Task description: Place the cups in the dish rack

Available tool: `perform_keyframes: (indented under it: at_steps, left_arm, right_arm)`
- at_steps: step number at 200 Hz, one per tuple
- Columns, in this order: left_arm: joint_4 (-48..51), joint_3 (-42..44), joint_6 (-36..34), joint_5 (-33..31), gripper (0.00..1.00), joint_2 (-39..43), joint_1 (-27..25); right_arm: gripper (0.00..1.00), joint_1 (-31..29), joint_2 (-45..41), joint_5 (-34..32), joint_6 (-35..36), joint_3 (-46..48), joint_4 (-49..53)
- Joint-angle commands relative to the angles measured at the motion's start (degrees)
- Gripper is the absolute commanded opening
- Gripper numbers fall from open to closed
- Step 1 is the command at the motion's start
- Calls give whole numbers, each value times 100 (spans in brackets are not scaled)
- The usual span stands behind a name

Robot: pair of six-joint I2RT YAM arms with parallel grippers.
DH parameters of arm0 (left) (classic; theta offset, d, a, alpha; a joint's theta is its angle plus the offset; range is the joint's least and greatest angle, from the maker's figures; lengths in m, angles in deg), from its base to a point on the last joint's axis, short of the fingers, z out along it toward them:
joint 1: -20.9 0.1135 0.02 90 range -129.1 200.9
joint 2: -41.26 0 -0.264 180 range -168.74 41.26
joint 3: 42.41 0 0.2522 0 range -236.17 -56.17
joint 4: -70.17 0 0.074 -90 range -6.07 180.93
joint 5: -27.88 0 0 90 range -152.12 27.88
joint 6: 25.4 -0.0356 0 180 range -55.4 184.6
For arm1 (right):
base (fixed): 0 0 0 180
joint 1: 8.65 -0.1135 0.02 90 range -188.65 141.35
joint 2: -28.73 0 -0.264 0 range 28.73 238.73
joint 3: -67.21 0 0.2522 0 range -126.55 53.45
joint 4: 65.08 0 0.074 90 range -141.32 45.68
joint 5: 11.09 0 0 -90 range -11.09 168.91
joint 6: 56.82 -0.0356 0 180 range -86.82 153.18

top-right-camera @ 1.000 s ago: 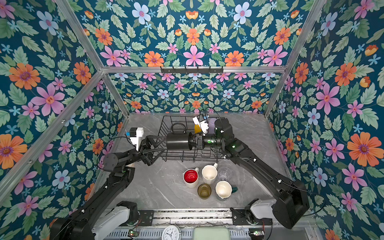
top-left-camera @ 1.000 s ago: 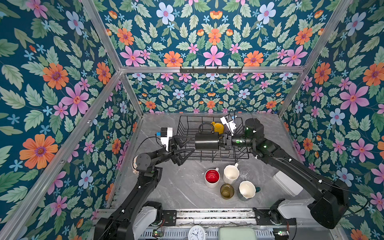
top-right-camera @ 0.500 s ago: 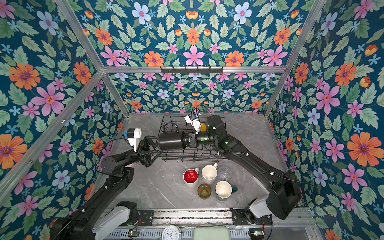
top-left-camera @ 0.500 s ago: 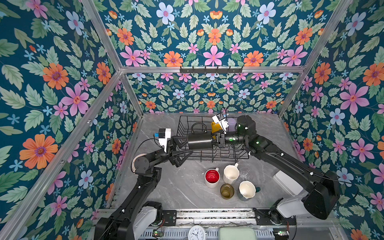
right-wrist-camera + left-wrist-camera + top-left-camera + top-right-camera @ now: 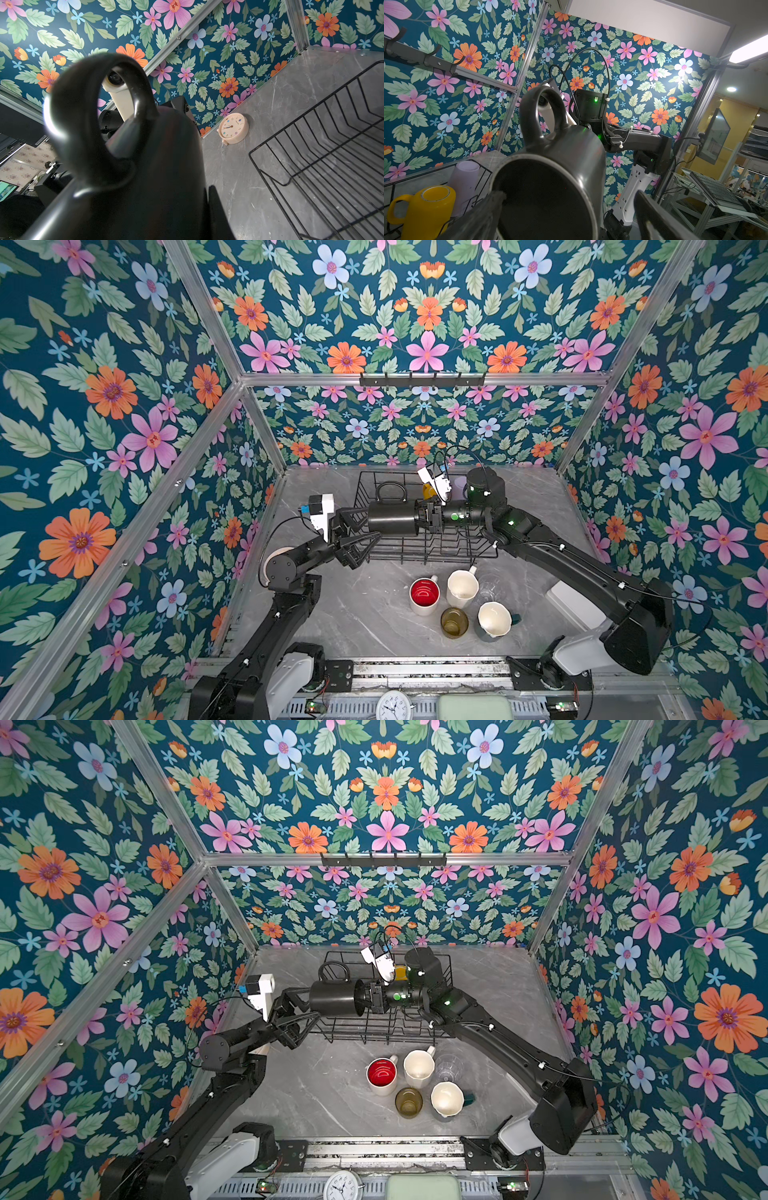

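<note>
My right gripper [image 5: 430, 517] [image 5: 205, 193] is shut on the rim of the black mug [image 5: 392, 519] [image 5: 334, 997], which lies level above the dish rack [image 5: 428, 549] with its handle up. My left gripper [image 5: 359, 531] [image 5: 568, 195] is open, one finger on each side of the mug's [image 5: 550, 187] other end, apart from it. A yellow mug [image 5: 428, 490] [image 5: 423, 207] and an upturned lilac tumbler [image 5: 464, 182] stand in the rack. On the table in front are a red-inside mug [image 5: 424, 595], cream mug [image 5: 462, 588], clear glass [image 5: 490, 589], amber glass [image 5: 454, 622] and teal mug [image 5: 494, 620].
A small cream clock [image 5: 233, 127] stands on the table by the left wall. A black hook rail [image 5: 422, 379] runs along the back wall. A white box [image 5: 575, 605] lies at the right, under my right arm. Another clock [image 5: 394, 707] sits at the front edge.
My right gripper has carried the black mug leftward over the rack until its far end sits between my left gripper's open fingers. The left arm has barely moved.
</note>
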Motion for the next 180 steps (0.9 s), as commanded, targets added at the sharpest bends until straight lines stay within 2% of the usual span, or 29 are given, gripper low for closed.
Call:
perform_keyframes:
  at_steps: [1, 33, 82, 144, 180]
  left_arm:
    - [-201, -9, 114, 662, 100, 7, -67]
    - [-131, -18, 53, 664, 100, 3, -69]
    - [248, -49, -219, 648, 100, 67, -68]
    - [790, -106, -619, 540, 100, 198, -53]
    - [836, -128, -658, 504, 100, 197, -60]
  right_arm:
    - [0, -140, -24, 451, 72, -43, -204]
    - [0, -40, -37, -1, 125, -154, 402]
    - [0, 208, -358, -148, 4, 83, 394]
    - [0, 344, -856, -392, 198, 298, 732]
    - [0, 343, -938, -241, 272, 329, 764]
